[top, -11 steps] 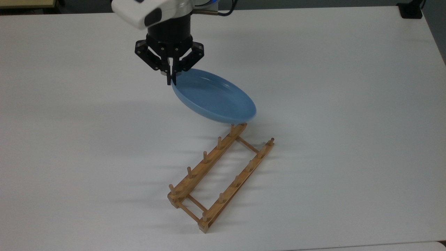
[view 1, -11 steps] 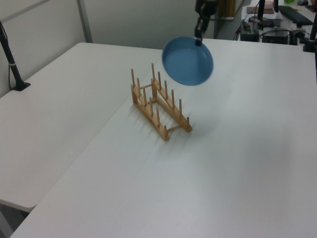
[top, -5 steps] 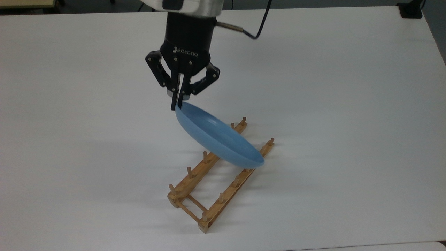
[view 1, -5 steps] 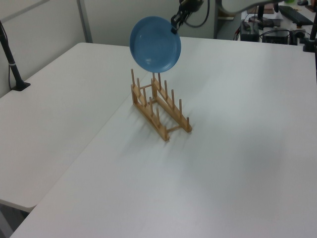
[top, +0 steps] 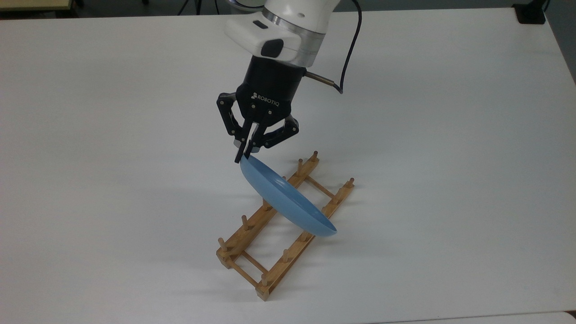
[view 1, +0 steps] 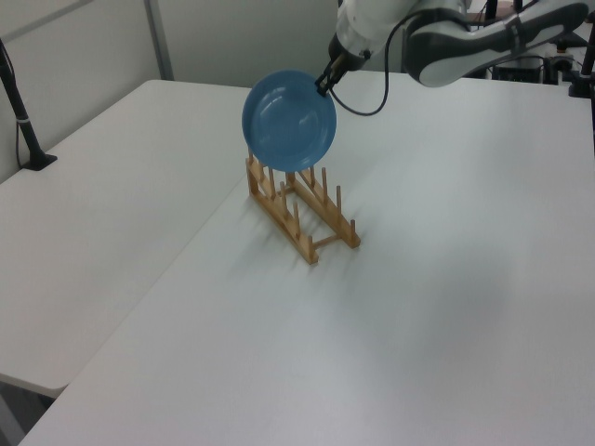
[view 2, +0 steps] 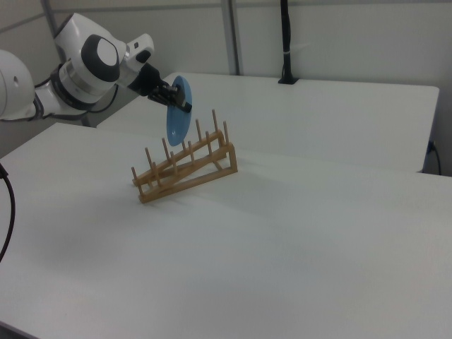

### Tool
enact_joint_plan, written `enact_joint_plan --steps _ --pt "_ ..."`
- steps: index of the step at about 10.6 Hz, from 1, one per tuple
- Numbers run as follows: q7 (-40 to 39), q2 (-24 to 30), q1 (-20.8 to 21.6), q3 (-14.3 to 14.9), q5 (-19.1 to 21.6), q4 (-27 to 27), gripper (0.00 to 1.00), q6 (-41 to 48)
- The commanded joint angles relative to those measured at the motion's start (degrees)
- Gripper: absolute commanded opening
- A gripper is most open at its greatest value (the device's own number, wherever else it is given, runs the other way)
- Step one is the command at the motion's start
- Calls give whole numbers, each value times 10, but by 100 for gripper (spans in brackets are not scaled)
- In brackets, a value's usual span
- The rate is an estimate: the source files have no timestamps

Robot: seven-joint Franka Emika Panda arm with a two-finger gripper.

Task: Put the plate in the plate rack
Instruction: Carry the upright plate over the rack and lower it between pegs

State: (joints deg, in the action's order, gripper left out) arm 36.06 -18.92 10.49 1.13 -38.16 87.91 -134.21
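The gripper [top: 241, 158] is closed tight on the rim of the light-blue plate [top: 288, 201], its two black fingers pinching the plate's upper edge with almost no gap between them. The plate hangs nearly on edge, tilted, over the middle of the wooden plate rack [top: 252, 265], which stands on the white table [top: 90, 135].

In the top view the plate crosses both rails and hides several pegs; its lower edge sits near the top view's right rail, but whether it touches the wood cannot be told.

In the left view the plate [view 1: 289, 121] covers the rack's far end [view 1: 307, 218]. In the right view it is edge-on [view 2: 176, 111], above the pegs.
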Motion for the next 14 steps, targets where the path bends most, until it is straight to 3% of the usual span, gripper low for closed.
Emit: enact_joint_plan --steps 1,7,9,10,12,13,14 --pt "24 1 6 5 -45 15 0 -20" --pt "49 -11 25 5 -109 40 2 -20" --pt "49 -11 26 5 -109 41 41 -20" --pt "59 -11 26 5 -110 40 71 -19" --pt "75 -11 26 5 -109 38 80 -19" --pt "77 -10 27 5 -107 37 100 -17" --pt "77 -9 30 5 -104 35 100 -13"
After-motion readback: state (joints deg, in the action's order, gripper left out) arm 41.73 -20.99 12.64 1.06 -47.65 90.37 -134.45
